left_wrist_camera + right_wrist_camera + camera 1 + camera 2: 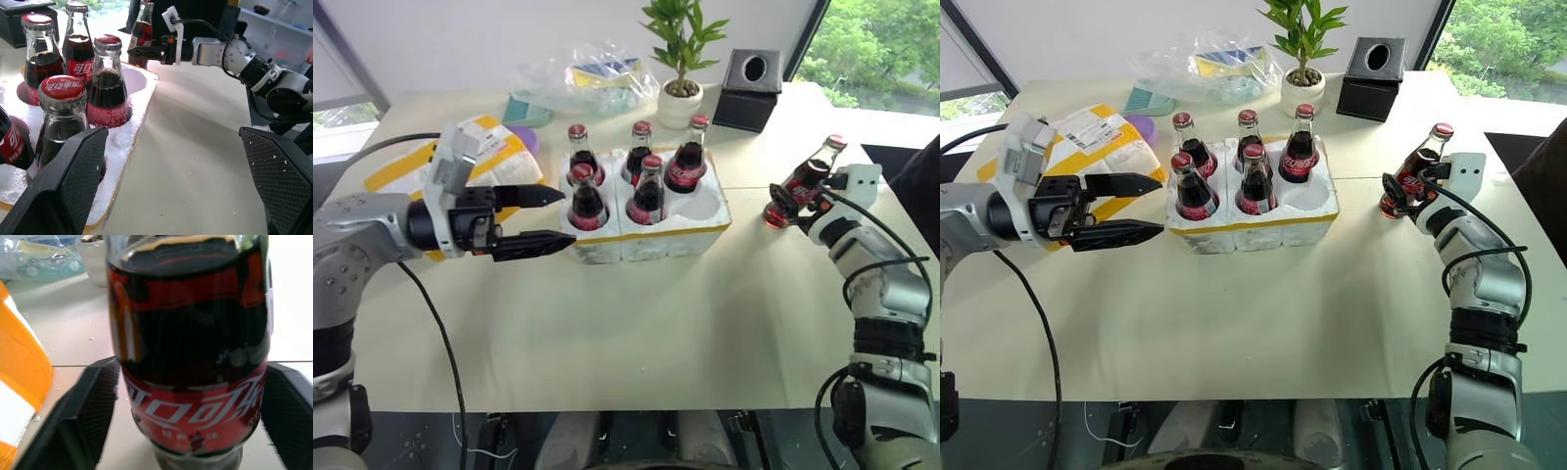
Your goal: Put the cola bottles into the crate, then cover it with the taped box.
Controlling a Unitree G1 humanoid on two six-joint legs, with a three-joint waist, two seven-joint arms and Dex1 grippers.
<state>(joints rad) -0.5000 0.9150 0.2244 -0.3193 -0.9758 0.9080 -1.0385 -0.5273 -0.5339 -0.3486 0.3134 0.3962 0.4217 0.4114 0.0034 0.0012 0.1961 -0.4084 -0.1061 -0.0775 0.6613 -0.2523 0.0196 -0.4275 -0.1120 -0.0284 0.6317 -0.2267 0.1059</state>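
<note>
On the near part of the table your left gripper [540, 219] hangs with its two fingers spread wide, just beside the left end of the crate [651, 235]. You see five cola bottles [586, 201] upright in its wells. At the right, your right gripper [791, 201] is closing on the sixth bottle [806, 179], tilted. Farther left lies the taped box [470, 147].
</note>
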